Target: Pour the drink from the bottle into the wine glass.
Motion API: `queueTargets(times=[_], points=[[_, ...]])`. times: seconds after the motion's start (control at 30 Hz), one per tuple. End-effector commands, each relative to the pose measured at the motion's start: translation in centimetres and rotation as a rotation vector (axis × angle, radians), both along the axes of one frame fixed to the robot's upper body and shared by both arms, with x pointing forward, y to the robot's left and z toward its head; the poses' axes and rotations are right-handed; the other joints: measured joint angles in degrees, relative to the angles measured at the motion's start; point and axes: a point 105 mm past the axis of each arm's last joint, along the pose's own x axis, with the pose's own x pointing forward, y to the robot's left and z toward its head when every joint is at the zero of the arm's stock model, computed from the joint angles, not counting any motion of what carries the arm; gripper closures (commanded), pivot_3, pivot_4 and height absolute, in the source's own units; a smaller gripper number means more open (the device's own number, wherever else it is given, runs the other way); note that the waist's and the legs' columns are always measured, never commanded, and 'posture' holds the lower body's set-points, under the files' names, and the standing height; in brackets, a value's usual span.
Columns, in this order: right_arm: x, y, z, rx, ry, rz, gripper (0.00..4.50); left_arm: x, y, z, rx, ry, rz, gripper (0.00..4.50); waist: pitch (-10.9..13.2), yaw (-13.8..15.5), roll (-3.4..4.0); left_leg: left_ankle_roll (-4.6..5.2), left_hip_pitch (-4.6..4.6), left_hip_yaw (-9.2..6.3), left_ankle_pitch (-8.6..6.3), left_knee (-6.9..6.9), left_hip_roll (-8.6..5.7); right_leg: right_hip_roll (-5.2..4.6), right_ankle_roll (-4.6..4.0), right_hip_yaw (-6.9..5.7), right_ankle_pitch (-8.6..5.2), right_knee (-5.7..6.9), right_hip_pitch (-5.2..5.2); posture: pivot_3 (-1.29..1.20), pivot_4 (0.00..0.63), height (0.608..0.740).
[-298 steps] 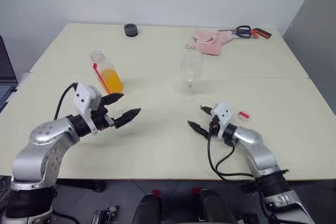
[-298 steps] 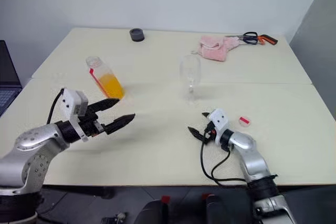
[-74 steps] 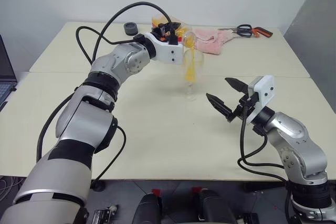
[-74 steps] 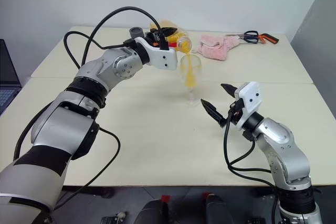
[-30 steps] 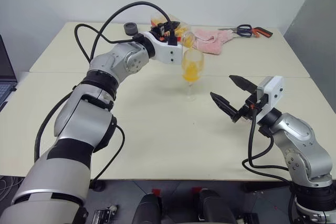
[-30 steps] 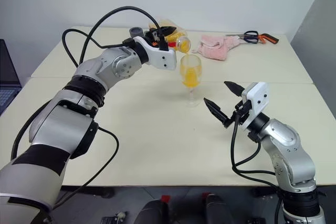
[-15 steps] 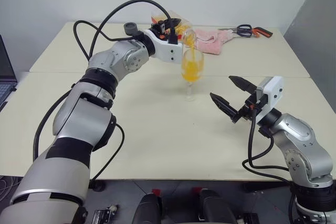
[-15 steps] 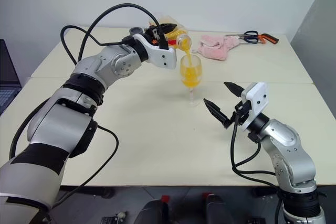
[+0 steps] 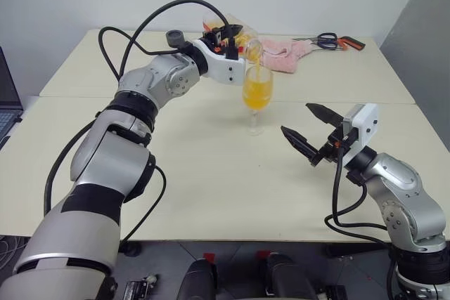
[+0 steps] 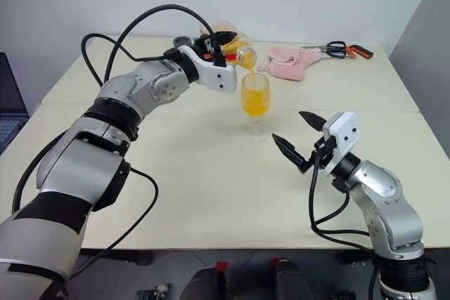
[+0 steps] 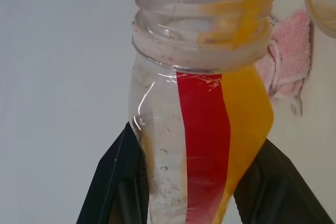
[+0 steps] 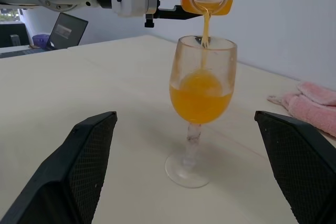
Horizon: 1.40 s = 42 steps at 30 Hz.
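While the right gripper [image 9: 308, 128] is hovering nearest, above the table [image 9: 211, 194], its two fingers are standing spread wide with nothing between them, pointing toward the glass [image 9: 256, 100] from a little way off. One glass is standing upright on its foot just beyond, near the seam between the two tabletops, and its bowl is holding orange drink [image 9: 257, 95] to a little under half. A thin stream is falling into the bowl from one bottle [image 10: 235, 46], which is tipped mouth-down just above the rim, uncapped. Around its body the left gripper [image 10: 219, 40] is clamping, two black fingers [image 11: 115, 182] pressing against opposite sides, as the left wrist view is showing, along with the red strip and the drink pooling along the lower side toward the neck. Farther back on the table, one pink cloth [image 9: 285, 54] is lying crumpled to the right of the bottle, and one pair of scissors [image 9: 330, 41] is lying just beyond it. One small dark round thing [image 9: 174, 36] is sitting at the far edge to the left. At the left border, part of one laptop [image 9: 5, 96] is showing
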Motion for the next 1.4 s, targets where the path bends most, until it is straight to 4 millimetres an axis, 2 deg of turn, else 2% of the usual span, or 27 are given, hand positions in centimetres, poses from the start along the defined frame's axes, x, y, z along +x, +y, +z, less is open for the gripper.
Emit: queueTargets(times=[0.03,1.07,1.4], points=[[-0.8,0.4,1.3,0.001,-0.063,0.031,0.00,-0.4,-0.2,2.8,-0.018,-0.078,-0.014,2.87,0.00,0.00,0.00,0.00,0.00,0.00,0.00,0.00,0.00,0.00,0.00,0.00,0.00,0.00,0.00,0.00,0.150,0.740],[-0.8,0.5,1.6,0.006,-0.069,0.035,0.00,-0.2,0.2,2.5,-0.014,-0.075,0.002,2.87,0.00,0.00,0.00,-0.01,0.00,0.00,0.00,0.01,0.00,0.00,0.00,0.00,0.00,0.01,0.00,0.00,0.150,0.740],[-0.5,0.3,3.1,0.055,-0.132,0.002,0.00,-0.3,0.1,2.6,-0.016,-0.074,-0.001,2.87,0.00,0.00,0.00,-0.03,0.00,0.00,0.02,0.01,0.00,0.00,0.00,0.00,0.00,0.01,0.00,0.00,0.150,0.740]])
